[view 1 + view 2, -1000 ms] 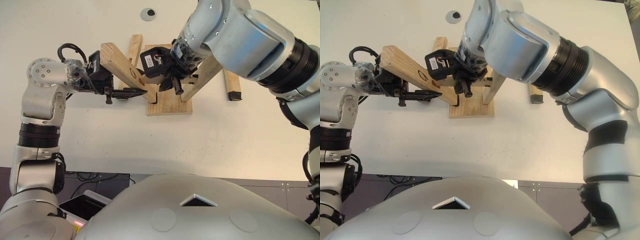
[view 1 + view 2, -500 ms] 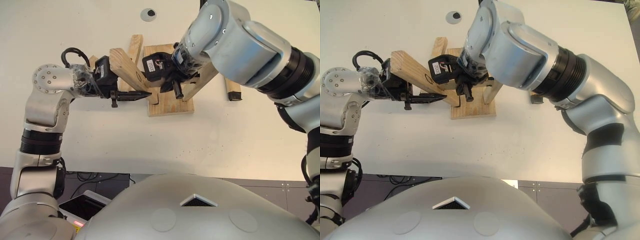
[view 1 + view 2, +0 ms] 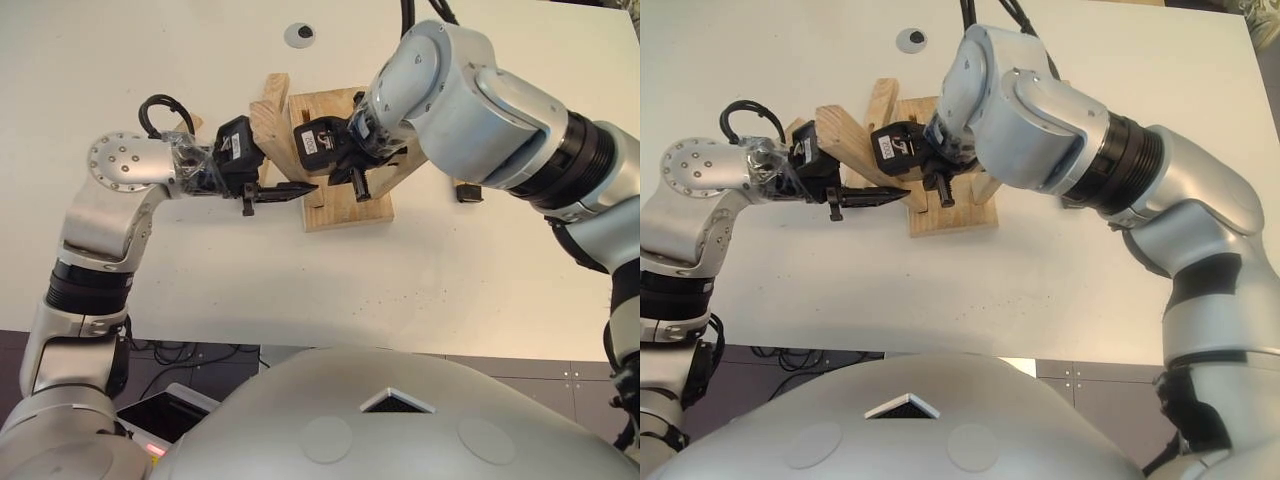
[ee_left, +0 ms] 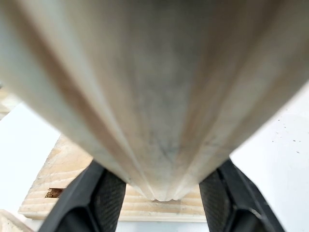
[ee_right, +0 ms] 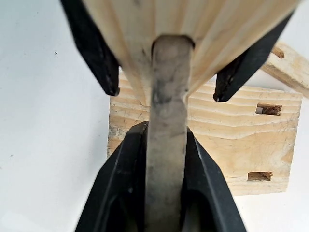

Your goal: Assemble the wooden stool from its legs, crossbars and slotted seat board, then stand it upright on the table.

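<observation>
Left gripper: fingers clenched on either side of a wooden leg, pointing toward the seat board.
Wooden leg: pale timber, held tilted, with its lower end at the seat board's left edge. Contact with the board cannot be told.
Wooden bar: lies loose on the table, just behind the held leg.
Grommet: round and grey, set in the tabletop behind the parts.
Seat board: flat on the table between the two arms, with rectangular slots facing up.
White label: on the right gripper's housing, with a number in dark print.
Right gripper: grasping a thin crossbar from both sides, above the seat board.
Second leg: slanted over the board's right half.
Dark-ended piece: lies on the table, apart to the right.
</observation>
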`<action>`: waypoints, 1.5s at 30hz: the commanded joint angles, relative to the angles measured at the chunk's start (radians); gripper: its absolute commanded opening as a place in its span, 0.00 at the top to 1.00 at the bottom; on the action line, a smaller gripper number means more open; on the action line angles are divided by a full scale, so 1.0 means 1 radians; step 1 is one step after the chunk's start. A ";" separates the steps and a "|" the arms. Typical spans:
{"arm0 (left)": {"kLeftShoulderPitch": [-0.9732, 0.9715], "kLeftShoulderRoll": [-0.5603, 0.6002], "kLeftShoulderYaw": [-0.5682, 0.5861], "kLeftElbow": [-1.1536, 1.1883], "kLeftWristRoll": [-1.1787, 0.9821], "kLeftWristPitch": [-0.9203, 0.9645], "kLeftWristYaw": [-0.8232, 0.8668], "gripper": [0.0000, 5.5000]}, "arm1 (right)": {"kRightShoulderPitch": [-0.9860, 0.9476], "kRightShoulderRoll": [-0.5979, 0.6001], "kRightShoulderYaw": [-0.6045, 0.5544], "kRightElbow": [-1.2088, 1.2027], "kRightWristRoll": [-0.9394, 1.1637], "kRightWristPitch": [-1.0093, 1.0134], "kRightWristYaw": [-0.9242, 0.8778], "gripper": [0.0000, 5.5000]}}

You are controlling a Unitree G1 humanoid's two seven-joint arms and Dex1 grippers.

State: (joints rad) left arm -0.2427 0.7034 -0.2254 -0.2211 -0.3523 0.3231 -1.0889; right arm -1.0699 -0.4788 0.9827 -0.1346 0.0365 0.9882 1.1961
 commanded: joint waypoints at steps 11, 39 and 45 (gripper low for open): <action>0.053 0.012 -0.304 0.080 0.202 0.145 0.043 0.63 | 0.097 0.082 -0.063 -0.034 0.085 0.013 0.043 0.92; -0.064 0.073 -0.143 0.046 0.051 0.120 -0.021 0.41 | 0.178 -0.153 -0.911 0.331 0.177 -0.112 -0.192 0.11; -0.012 0.068 -0.057 0.030 0.077 0.113 0.057 0.39 | 0.538 -0.301 -0.921 0.161 0.121 -0.199 -0.232 0.11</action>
State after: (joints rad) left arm -0.2733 0.7700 -0.3165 -0.1848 -0.2964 0.4371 -1.0697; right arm -0.6012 -0.7253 0.0716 0.0945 0.1562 0.7891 0.9483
